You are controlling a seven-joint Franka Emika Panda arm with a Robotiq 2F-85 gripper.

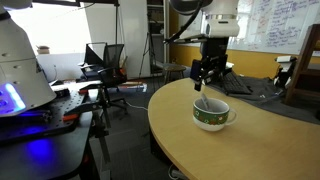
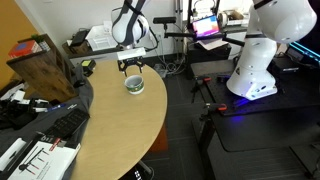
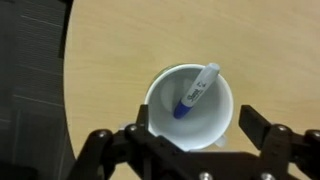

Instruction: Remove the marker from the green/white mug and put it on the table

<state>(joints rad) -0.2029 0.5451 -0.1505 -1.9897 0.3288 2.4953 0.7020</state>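
Observation:
The green/white mug [image 1: 211, 116] stands on the tan wooden table [image 1: 270, 145], also in an exterior view [image 2: 134, 84] and from above in the wrist view [image 3: 188, 106]. The marker [image 3: 198, 90], pale with a blue end down, leans inside the mug; its top shows in an exterior view [image 1: 202, 101]. My gripper [image 1: 208, 76] hangs open and empty just above the mug, also in an exterior view [image 2: 131, 67]. In the wrist view its fingers [image 3: 195, 135] straddle the mug's near rim.
A dark grey cloth [image 1: 235, 84] lies on the table behind the mug. A brown wooden shelf [image 2: 47, 67] and keyboards [image 2: 60, 126] sit at the table's far side. A black desk with blue light [image 1: 30, 140] and office chairs [image 1: 105, 65] stand beyond the table's curved edge.

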